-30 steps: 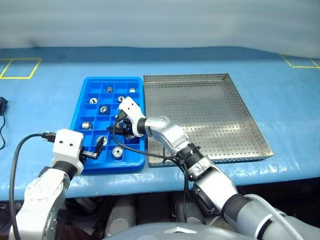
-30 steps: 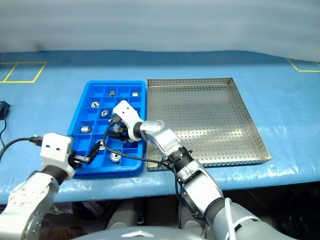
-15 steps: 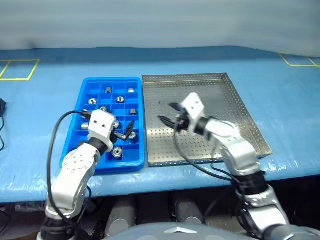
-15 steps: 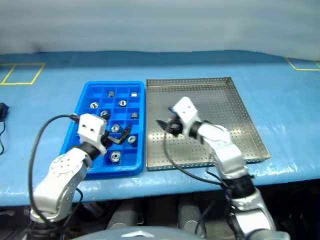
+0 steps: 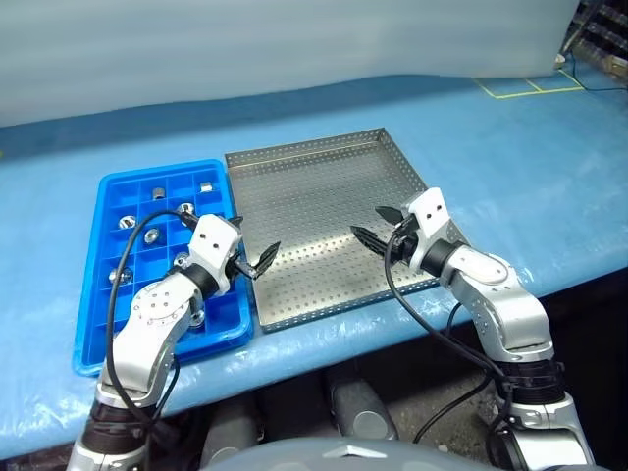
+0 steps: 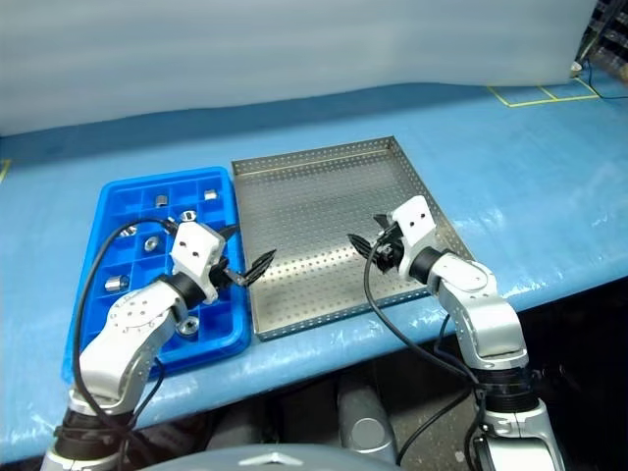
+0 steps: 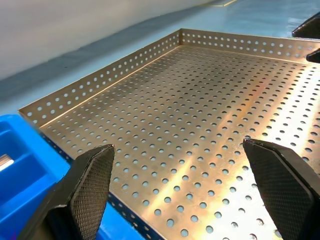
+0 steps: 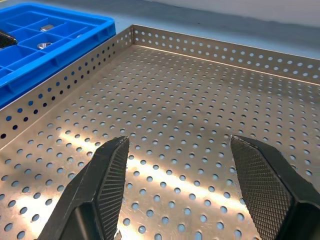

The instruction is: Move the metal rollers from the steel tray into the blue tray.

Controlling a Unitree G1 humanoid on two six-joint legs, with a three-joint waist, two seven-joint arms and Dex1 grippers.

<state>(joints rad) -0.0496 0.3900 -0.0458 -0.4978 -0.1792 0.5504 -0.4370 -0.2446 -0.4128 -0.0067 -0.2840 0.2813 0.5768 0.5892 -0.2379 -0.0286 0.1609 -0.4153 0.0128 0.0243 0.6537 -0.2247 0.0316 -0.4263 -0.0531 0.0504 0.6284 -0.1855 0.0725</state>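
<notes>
Both black two-fingered grippers, left gripper (image 5: 253, 257) and right gripper (image 5: 374, 227), spread and empty over bare perforated square steel tray (image 5: 294, 177), small shiny metal rollers (image 5: 149, 235) already sorted into compartmented bright blue plastic tray (image 5: 90, 339).

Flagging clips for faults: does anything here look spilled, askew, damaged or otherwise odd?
Nothing stands out. The steel tray lies flat beside the blue tray, its perforated floor bare. The metal rollers sit inside the blue tray's compartments. Both the left gripper and right gripper hover with jaws open, holding nothing.
</notes>
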